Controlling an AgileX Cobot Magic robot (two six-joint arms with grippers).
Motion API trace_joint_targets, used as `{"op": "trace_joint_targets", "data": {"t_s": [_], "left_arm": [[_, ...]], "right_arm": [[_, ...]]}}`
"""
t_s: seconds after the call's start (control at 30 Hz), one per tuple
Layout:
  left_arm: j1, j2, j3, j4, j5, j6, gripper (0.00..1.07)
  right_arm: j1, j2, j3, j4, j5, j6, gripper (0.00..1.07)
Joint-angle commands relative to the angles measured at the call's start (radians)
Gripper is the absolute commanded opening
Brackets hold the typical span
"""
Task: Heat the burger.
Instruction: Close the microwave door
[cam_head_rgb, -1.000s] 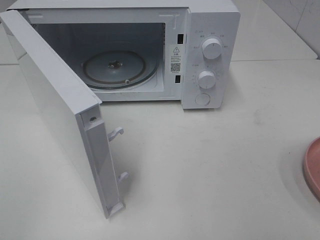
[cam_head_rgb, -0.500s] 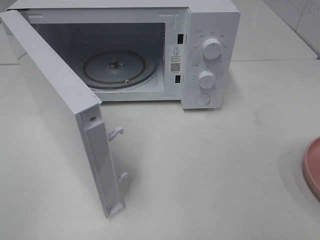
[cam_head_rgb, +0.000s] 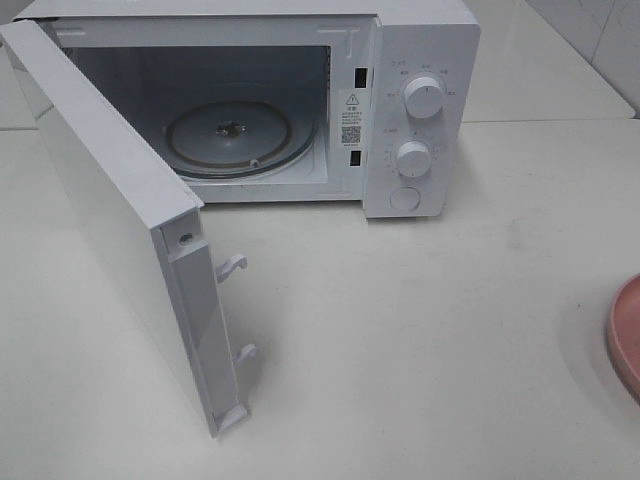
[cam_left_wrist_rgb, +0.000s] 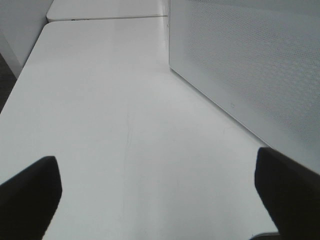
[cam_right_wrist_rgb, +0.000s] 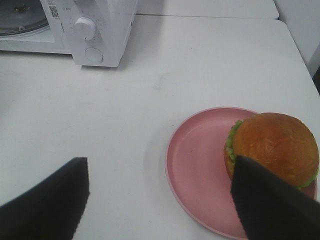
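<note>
The burger (cam_right_wrist_rgb: 275, 145), with a glossy brown bun and green lettuce, sits on the round pink plate (cam_right_wrist_rgb: 195, 165) in the right wrist view. My right gripper (cam_right_wrist_rgb: 160, 172) hovers open just short of the plate, holding nothing; one dark finger (cam_right_wrist_rgb: 270, 205) overlaps the burger's near side in the picture. My left gripper (cam_left_wrist_rgb: 156, 167) is open over bare table beside the microwave door (cam_left_wrist_rgb: 250, 65). The white microwave (cam_head_rgb: 420, 60) stands open, its glass turntable (cam_head_rgb: 230, 135) bare. Neither gripper nor the burger shows in the high view.
The microwave door (cam_head_rgb: 110, 200) swings out to the front left, with two latch hooks on its edge. Only the rim of the pink plate (cam_head_rgb: 625, 340) shows at the right edge of the high view. White table (cam_head_rgb: 420, 330) lies between the plate and the microwave.
</note>
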Motion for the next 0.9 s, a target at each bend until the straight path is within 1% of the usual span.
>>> {"op": "trace_joint_targets", "data": {"t_s": [0.03, 0.17, 0.2, 0.23, 0.27, 0.3, 0.33, 0.37, 0.4, 0.43, 0.47, 0.5, 0.53, 0.57, 0.63, 0.67, 0.7, 0.73, 0.77, 0.8, 0.83, 0.87, 0.9], "left_arm": [[0.000, 0.033, -0.013, -0.021, -0.029, -0.005, 0.98], [0.000, 0.075, -0.031, -0.026, -0.068, -0.005, 0.96], [0.000, 0.105, -0.032, -0.025, -0.106, -0.001, 0.94], [0.000, 0.131, -0.029, -0.025, -0.143, -0.001, 0.88], [0.000, 0.131, -0.029, -0.025, -0.143, -0.001, 0.88], [0.000, 0.146, -0.029, -0.025, -0.167, -0.001, 0.82], [0.000, 0.171, -0.029, -0.025, -0.211, -0.001, 0.69], [0.000, 0.171, -0.029, -0.025, -0.211, -0.001, 0.69], [0.000, 0.186, -0.029, -0.025, -0.229, -0.001, 0.62], [0.000, 0.219, -0.028, -0.025, -0.270, -0.001, 0.45], [0.000, 0.219, -0.028, -0.025, -0.270, -0.001, 0.45], [0.000, 0.234, -0.024, -0.025, -0.287, -0.001, 0.38], [0.000, 0.268, -0.013, -0.025, -0.332, -0.001, 0.18], [0.000, 0.268, -0.013, -0.025, -0.332, -0.001, 0.18], [0.000, 0.328, 0.010, -0.025, -0.405, 0.005, 0.00], [0.000, 0.328, 0.010, -0.025, -0.405, 0.005, 0.00], [0.000, 0.347, 0.020, -0.026, -0.438, 0.007, 0.00], [0.000, 0.378, 0.042, -0.028, -0.507, 0.024, 0.00], [0.000, 0.378, 0.042, -0.028, -0.507, 0.024, 0.00], [0.000, 0.407, 0.071, -0.034, -0.594, 0.039, 0.00], [0.000, 0.422, 0.087, -0.039, -0.639, 0.052, 0.00], [0.000, 0.422, 0.087, -0.039, -0.639, 0.052, 0.00], [0.000, 0.447, 0.115, -0.048, -0.717, 0.077, 0.00]], "right_arm": [[-0.005, -0.028, 0.001, 0.003, -0.016, -0.016, 0.76], [-0.005, -0.028, 0.001, 0.003, -0.016, -0.015, 0.76], [-0.005, -0.028, 0.001, 0.003, -0.016, -0.015, 0.76], [-0.005, -0.028, 0.001, 0.003, -0.016, -0.015, 0.76], [-0.005, -0.028, 0.001, 0.003, -0.016, -0.015, 0.76], [-0.005, -0.028, 0.001, 0.003, -0.016, -0.015, 0.76], [-0.005, -0.028, 0.001, 0.003, -0.016, -0.015, 0.76], [-0.005, -0.028, 0.001, 0.003, -0.016, -0.015, 0.76], [-0.005, -0.028, 0.001, 0.003, -0.016, -0.015, 0.76], [-0.005, -0.028, 0.001, 0.003, -0.016, -0.015, 0.76], [-0.005, -0.028, 0.001, 0.003, -0.016, -0.015, 0.76], [-0.005, -0.028, 0.001, 0.003, -0.016, -0.015, 0.76], [-0.005, -0.028, 0.001, 0.003, -0.016, -0.015, 0.76], [-0.005, -0.028, 0.001, 0.003, -0.016, -0.015, 0.76], [-0.005, -0.028, 0.001, 0.003, -0.016, -0.015, 0.76], [-0.005, -0.028, 0.001, 0.003, -0.016, -0.015, 0.76], [-0.005, -0.028, 0.001, 0.003, -0.016, -0.015, 0.76], [-0.005, -0.028, 0.001, 0.003, -0.016, -0.016, 0.76], [-0.005, -0.028, 0.001, 0.003, -0.016, -0.016, 0.76], [-0.005, -0.028, 0.001, 0.003, -0.016, -0.016, 0.76], [-0.005, -0.028, 0.001, 0.003, -0.016, -0.016, 0.76], [-0.005, -0.028, 0.001, 0.003, -0.016, -0.016, 0.76], [-0.005, -0.028, 0.001, 0.003, -0.016, -0.016, 0.76]]}}
